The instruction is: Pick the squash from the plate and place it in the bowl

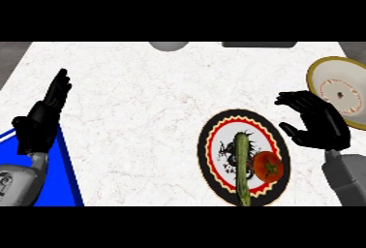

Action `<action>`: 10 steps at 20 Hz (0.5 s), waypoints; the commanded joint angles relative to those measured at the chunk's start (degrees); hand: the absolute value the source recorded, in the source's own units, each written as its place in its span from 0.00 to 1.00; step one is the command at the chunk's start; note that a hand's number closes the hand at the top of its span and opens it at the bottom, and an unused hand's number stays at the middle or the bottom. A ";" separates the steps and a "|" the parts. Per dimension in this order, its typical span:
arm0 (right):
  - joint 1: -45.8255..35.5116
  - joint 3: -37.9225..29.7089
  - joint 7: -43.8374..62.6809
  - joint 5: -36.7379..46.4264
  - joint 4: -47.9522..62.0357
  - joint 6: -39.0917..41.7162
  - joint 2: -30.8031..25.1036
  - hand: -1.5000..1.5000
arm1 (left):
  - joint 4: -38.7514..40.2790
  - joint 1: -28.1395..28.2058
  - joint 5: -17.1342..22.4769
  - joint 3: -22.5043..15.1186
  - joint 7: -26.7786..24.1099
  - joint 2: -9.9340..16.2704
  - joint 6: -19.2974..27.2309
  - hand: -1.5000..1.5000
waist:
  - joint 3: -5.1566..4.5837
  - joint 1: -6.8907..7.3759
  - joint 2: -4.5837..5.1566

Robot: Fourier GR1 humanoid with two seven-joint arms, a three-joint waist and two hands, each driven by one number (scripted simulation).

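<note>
Squash (243, 167) on plate (211, 160), both cut off at the desk's near edge.
Bowl (322, 72) cropped right; right robot hand (318, 127) half-curled, empty; left robot hand (44, 114) flat.

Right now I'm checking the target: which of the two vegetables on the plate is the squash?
The squash is the long, dark green one lying lengthwise across the plate. The other, a round red tomato, sits against its right side.

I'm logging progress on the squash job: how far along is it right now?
Nothing is done yet: the squash lies on the plate beside a tomato. In hand: nothing; the right hand hovers open between plate and bowl, and the left hand rests open at the view's left. Left: grasping the squash, lifting it and placing it in the bowl.
</note>
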 commanded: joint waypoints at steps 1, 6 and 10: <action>3.21 -1.31 -14.54 2.46 5.82 14.25 -4.21 0.00 | -4.47 -2.49 -0.54 0.21 5.85 0.26 2.11 0.50 | 0.11 0.03 -0.55; -0.56 1.62 -22.93 16.70 7.17 14.78 -10.70 0.00 | -3.27 -3.49 -3.04 -1.23 7.13 -2.59 4.38 0.50 | -0.13 -0.28 -0.60; -3.05 4.99 -22.18 23.08 5.53 14.69 -15.74 0.00 | -7.18 -1.57 -5.21 -3.52 8.31 -3.44 5.55 0.50 | -0.16 0.24 -0.79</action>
